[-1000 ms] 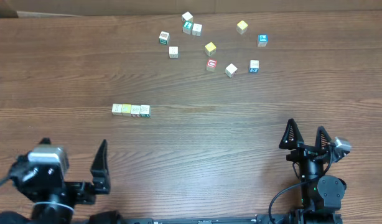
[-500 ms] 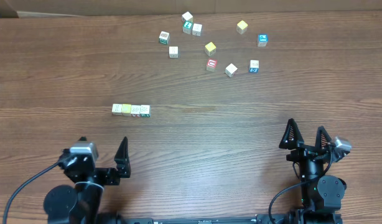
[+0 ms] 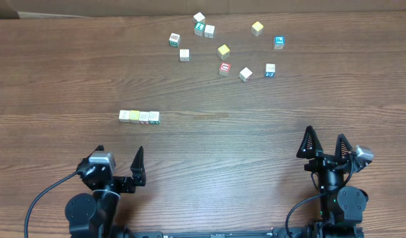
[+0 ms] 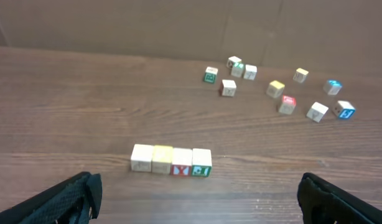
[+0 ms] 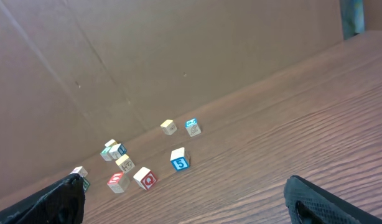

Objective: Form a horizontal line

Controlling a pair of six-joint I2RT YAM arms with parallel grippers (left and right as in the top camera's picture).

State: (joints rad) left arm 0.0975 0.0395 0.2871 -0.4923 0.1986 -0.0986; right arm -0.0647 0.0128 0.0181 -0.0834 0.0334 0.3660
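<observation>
The left claw [image 3: 118, 155] sits at the near edge of the counter [image 3: 243, 125], spread wide and empty. Beyond it the four cubes [image 3: 139, 117] sit touching in a horizontal line, well apart from the scattered cubes [image 3: 223, 51] farther back. The right claw [image 3: 325, 137] also gapes, holding nothing.

Wood-grain table [image 3: 57, 73]. 11 loose cubes [image 3: 184, 55] scattered near far edge, right of centre. Top trio close together: white cube [image 3: 199, 18], green cube [image 3: 199, 28], pale cube [image 3: 209, 30]. Yellow cube [image 3: 223, 51] mid-cluster; red cube [image 3: 224, 68] just nearer. Blue-5 cube [image 3: 270, 70] and tilted cube [image 3: 245, 74] right of red cube. Blue cube [image 3: 279, 42] rightmost. Cardboard wall [image 4: 178, 25] behind table.
</observation>
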